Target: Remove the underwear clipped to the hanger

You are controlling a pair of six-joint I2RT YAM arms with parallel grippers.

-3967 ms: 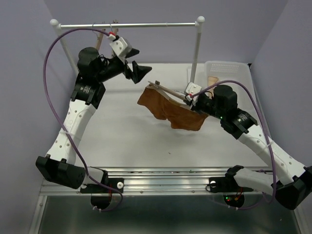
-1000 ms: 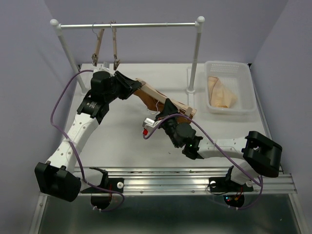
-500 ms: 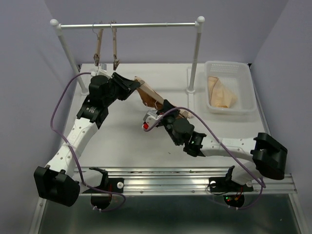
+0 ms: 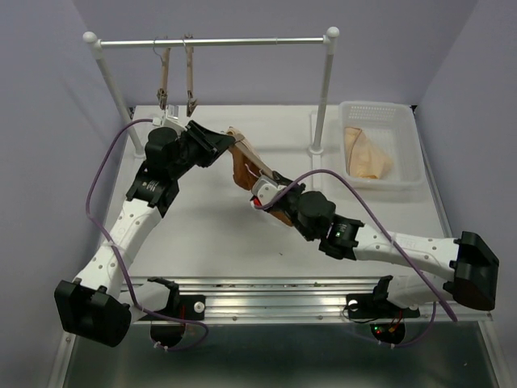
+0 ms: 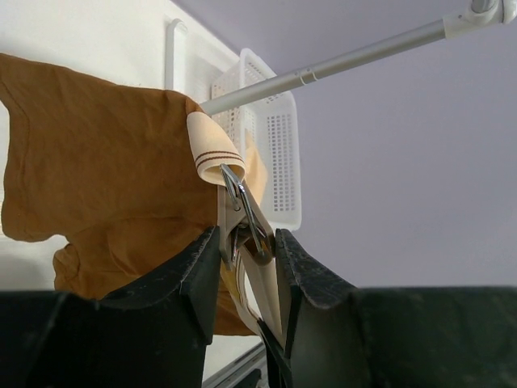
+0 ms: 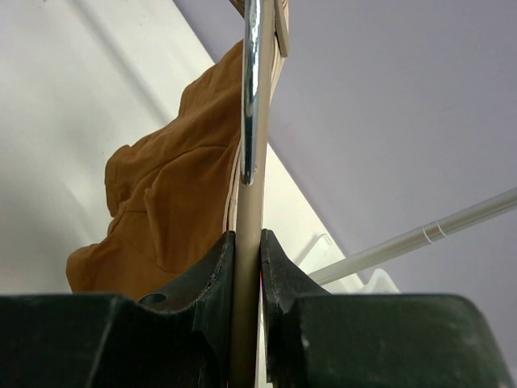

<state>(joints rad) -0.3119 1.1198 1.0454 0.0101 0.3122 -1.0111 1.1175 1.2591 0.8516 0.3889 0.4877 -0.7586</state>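
White worktop [image 4: 210, 234]; metal garment rail [image 4: 258, 40] along its far edge; white mesh basket [image 4: 373, 105] in the far right corner. Rust-brown soft fabric underwear [image 5: 97, 145] hangs over mid-worktop, nearer the far edge, from the slim light-wood bar hanger [image 6: 245, 210]; not yet released. Right gripper [image 6: 246, 238] is clamped on the hanger bar; left gripper [image 5: 246, 236] is closed around the small metal clip [image 5: 238, 202] biting the pale striped waistband [image 5: 212, 153].

My worries: if the left squeeze sits off the clip's levers it won't open, and I'd judge any pull would stretch the fabric or drag the hanger; the bar is thin, so it could twist between the right pads; I can't see the other clip, so one end may hold while this one lets go.
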